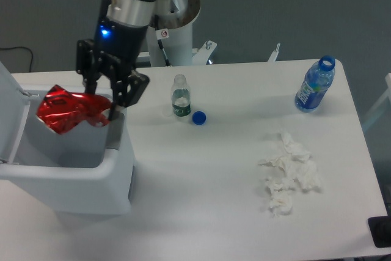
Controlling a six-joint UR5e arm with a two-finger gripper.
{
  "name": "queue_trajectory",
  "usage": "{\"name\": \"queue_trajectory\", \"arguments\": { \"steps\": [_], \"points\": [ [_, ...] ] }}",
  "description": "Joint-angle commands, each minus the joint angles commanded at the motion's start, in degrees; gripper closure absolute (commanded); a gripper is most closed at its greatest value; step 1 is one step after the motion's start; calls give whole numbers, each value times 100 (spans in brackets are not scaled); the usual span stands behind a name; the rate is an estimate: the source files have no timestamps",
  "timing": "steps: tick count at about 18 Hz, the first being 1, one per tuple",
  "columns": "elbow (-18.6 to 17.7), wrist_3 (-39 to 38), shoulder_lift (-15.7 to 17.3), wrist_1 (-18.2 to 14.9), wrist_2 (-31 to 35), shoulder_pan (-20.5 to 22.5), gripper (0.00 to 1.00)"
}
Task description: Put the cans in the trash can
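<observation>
cans: 1, red can (66,112) | tool (102,105) grasping it over trash can (116,169) | bottles: 2 (179,96)

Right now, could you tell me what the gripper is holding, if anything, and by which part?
The gripper holds the crushed red can, pinched at its right-hand end, above the open trash can.

You are looking at a robot lab or test room, not a home. A plain white surface (201,200) fills most of the frame. At the upper left the robot arm (131,4) stands on a round metal post (177,29) bolted behind the surface. A dark grey floor (293,10) runs along the top. A black cable (15,50) lies at the far left.
</observation>
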Motion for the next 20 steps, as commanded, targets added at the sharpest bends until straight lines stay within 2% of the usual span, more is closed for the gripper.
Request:
{"name": "queue_trajectory", "arguments": {
  "steps": [2, 5, 8, 18, 20],
  "points": [
    [-9, 9, 0, 9, 0, -9, 38],
    [0, 35, -9, 18, 0, -70, 8],
    [-9, 44, -44, 26, 0, -79, 1],
    [17, 211, -44, 105, 79, 0, 0],
    [-9, 167, -18, 79, 429, 131, 0]
  ]
}}
